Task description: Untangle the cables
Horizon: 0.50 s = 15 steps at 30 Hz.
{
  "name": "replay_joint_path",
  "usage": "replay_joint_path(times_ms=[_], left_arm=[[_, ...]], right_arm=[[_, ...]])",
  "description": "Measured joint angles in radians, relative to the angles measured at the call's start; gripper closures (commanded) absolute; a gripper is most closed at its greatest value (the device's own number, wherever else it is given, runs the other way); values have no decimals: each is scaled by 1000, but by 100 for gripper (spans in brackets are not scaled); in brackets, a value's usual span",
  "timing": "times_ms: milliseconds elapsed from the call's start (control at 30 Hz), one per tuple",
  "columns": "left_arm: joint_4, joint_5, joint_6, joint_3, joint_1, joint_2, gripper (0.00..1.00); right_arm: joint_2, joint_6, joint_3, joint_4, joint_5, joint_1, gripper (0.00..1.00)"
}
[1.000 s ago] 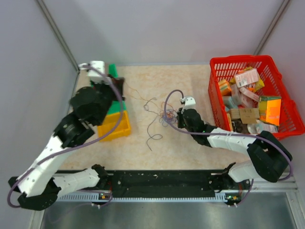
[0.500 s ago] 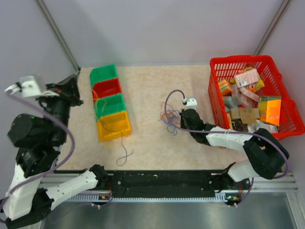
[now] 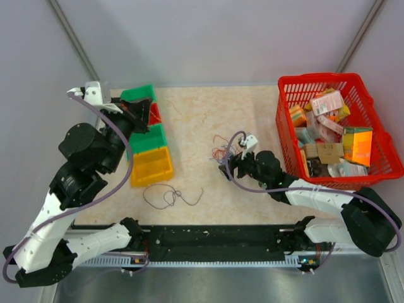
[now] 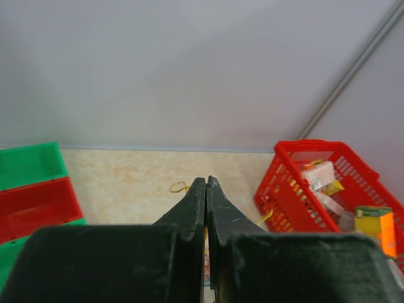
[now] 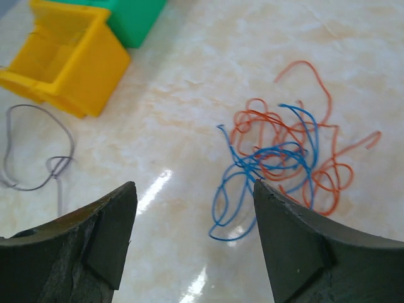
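My right pincer [image 5: 194, 187] spread wide above blue-orange cables [image 5: 278, 158] right of the yellow bin [image 5: 69, 53], my left pincer [image 4: 206, 186] pressed shut beyond that bin, grey cable [image 5: 38, 148] on its near side

Beige marble-patterned tabletop [image 3: 208, 107], glossy, with light glare in the right wrist view. Plain grey walls [image 3: 208, 38] behind and on both sides. Two slanted metal poles [image 3: 76, 44] rise at the back corners.

Left side: four open plastic bins in a touching row, far to near: green bin [image 3: 140, 95], red bin [image 3: 153, 113], second green bin [image 3: 151, 136], yellow bin [image 3: 151, 167].

Right side: red plastic mesh basket [image 3: 319, 78], sitting at the table's right edge, well apart from the bins. It holds a heap of packets and cartons, among them a white-and-pink packet [image 3: 327, 101], a brown cardboard piece [image 3: 329, 152] and an orange-and-green box [image 3: 357, 145].

Black rail [image 3: 221, 237] runs along the near edge.
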Motion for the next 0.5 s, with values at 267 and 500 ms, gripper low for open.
replay_joint_path(times_ms=[267,500], left_arm=[[38,111,-81,4,0,135,100],[-139,-27,-78,-4,0,163,100]], right_arm=[[-29,-45,-34,113,-151,33,25],[-31,-53,-34,72,-61,33,25]])
